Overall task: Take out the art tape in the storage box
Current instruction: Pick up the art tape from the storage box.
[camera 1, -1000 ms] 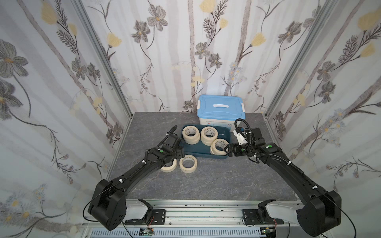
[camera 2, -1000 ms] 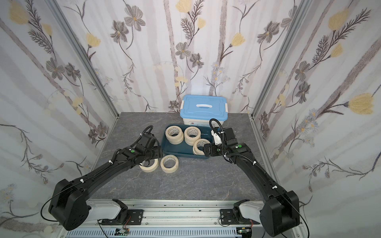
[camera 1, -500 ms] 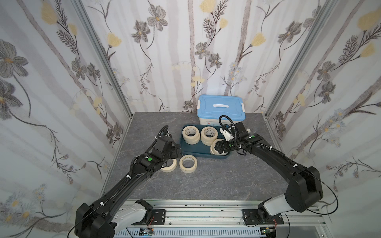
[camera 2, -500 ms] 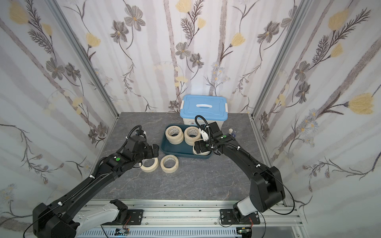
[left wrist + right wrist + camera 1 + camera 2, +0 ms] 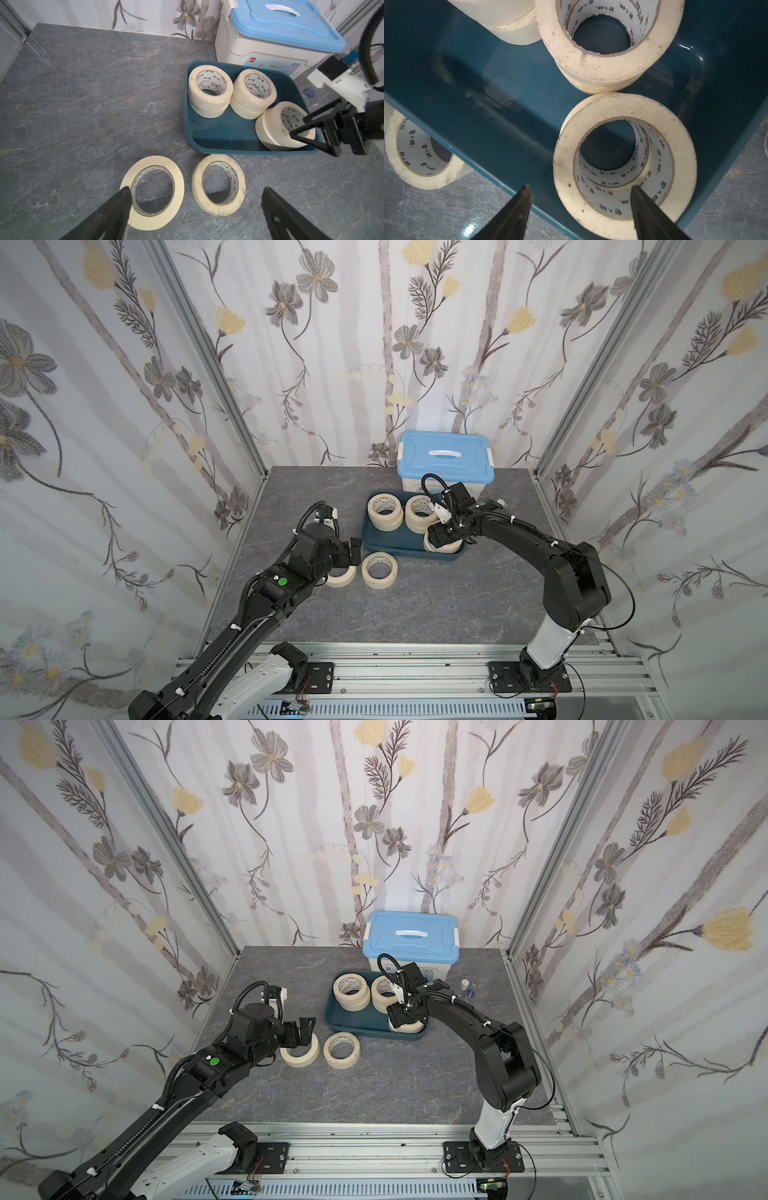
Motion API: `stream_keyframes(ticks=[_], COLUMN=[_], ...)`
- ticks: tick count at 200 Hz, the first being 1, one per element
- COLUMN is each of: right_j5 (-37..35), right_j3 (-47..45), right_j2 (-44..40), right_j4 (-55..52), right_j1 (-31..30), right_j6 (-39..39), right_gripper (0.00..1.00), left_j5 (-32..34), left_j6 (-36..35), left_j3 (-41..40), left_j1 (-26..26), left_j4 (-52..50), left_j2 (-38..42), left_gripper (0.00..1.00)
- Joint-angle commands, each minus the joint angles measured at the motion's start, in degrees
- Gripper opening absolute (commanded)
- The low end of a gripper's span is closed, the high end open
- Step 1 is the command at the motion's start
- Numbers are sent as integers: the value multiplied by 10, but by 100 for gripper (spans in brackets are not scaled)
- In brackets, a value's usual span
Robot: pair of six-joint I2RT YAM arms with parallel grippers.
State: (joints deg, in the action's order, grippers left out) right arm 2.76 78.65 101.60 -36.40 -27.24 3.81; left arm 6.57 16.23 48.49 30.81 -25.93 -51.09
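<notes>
The storage box (image 5: 386, 541) is a shallow teal tray, seen in both top views (image 5: 353, 1019). Two upright stacks of art tape (image 5: 209, 108) (image 5: 249, 108) stand at its far side. A third, leaning stack (image 5: 270, 128) sits in its near right corner. My right gripper (image 5: 438, 535) is down over that stack. It is open, with one finger inside the top roll's (image 5: 612, 110) core and the other outside, a gap showing. Two rolls (image 5: 153, 161) (image 5: 218, 159) lie flat on the table in front of the box. My left gripper (image 5: 195, 191) hangs open above them, holding nothing.
A white bin with a light-blue handled lid (image 5: 444, 456) stands right behind the box. A small clear item with a blue part (image 5: 467, 988) lies on the table to the box's right. Patterned walls close in the back and both sides.
My right gripper has moved left into the box over the near right stack and its jaws have narrowed. My left gripper has opened wider and drawn back from the roll on the table.
</notes>
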Motion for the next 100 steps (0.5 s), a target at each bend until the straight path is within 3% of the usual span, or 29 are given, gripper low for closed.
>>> stream_keyframes(ticks=[1,100], right_j5=[-14,-11], right_j3=[15,34], right_j2=[16,60], right_j4=[-19,-35], right_j1=[-3,-14], right_j6=[-15,-15], right_gripper=[72,43], left_j5=[-25,-32], left_j6=[-27,-36], left_j3=[-2,-10], left_j1=[0,0], left_j4=[13,2], left_j2=[8,17], left_gripper=[100,100])
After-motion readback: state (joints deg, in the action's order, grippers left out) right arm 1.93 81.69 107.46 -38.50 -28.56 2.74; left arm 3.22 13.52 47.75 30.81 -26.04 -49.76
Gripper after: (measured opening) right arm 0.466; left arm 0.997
